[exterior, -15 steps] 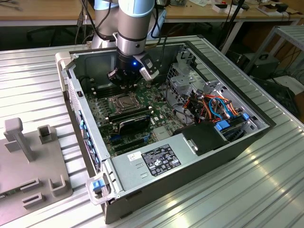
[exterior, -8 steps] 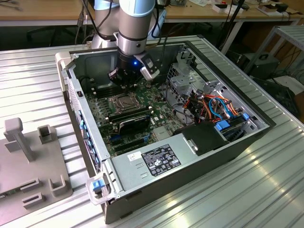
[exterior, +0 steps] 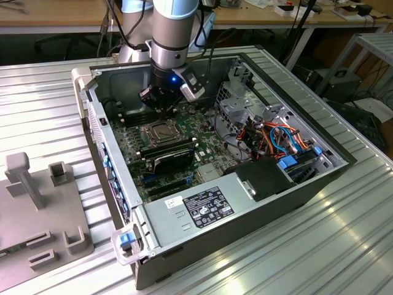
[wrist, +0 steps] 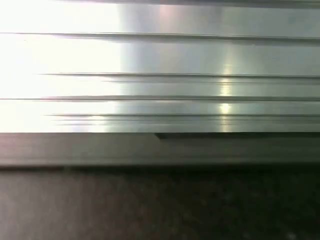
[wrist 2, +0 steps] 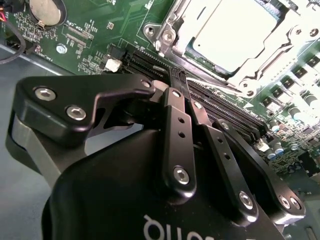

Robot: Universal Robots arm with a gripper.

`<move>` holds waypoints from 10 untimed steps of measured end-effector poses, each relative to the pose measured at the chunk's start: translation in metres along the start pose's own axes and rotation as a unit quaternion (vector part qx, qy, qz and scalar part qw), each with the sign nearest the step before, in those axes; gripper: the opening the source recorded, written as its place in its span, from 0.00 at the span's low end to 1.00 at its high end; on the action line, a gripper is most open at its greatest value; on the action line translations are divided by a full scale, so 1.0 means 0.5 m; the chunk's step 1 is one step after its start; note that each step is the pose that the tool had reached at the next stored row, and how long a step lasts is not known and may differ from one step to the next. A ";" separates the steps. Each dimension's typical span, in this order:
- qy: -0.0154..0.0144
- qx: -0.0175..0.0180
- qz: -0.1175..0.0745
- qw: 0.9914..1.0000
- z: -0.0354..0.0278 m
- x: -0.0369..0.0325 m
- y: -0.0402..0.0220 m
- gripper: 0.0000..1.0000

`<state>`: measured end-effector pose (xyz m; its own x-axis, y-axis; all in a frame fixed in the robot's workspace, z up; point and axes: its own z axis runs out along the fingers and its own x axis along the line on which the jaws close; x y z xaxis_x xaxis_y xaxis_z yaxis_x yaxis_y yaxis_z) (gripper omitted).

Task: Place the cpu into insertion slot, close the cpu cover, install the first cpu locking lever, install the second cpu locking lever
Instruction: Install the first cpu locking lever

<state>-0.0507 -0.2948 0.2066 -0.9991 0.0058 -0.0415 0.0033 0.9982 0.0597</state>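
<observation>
The cpu [wrist 2: 234, 34], a pale square chip, lies flat in the insertion slot [exterior: 158, 130] on the green motherboard. The cpu cover [wrist 2: 169, 31], a shiny metal frame, lies down around the chip's edges. A thin metal lever [wrist 2: 274, 59] runs along one side of the frame. My black gripper [wrist 2: 178, 79] hangs just behind the socket in the exterior view [exterior: 163, 103]. Its fingers [wrist 2: 176, 107] are pressed together over the long black memory slots [wrist 2: 220, 107], beside the socket's corner. Nothing shows between them.
The open computer case [exterior: 116, 184] lies on a ribbed aluminium table [wrist: 160, 55]. A black card [exterior: 173, 158], a power supply [exterior: 209, 206] and coloured cables [exterior: 279, 138] crowd the case at the exterior view's right. A grey fixture plate [exterior: 37, 215] lies at its left.
</observation>
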 end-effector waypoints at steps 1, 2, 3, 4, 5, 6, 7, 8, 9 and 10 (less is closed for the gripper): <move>0.000 0.000 0.000 1.000 0.000 0.000 0.000 0.11; 0.000 0.000 0.000 1.000 0.000 0.000 -0.002 0.11; 0.000 0.000 0.000 1.000 0.000 0.000 -0.004 0.11; 0.000 0.000 0.000 1.000 0.000 0.000 -0.007 0.11; 0.000 0.000 0.000 1.000 -0.001 0.000 -0.008 0.11; 0.000 0.000 0.000 1.000 -0.001 0.000 -0.009 0.11; 0.000 0.000 0.000 1.000 -0.001 0.000 -0.010 0.11; 0.000 0.000 0.000 1.000 -0.001 0.000 -0.011 0.11; 0.000 0.000 0.000 1.000 -0.001 -0.001 -0.011 0.11; 0.000 0.000 0.000 1.000 -0.001 -0.001 -0.012 0.11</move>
<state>-0.0501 -0.3006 0.2066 -0.9991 0.0056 -0.0412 0.0031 0.9982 0.0593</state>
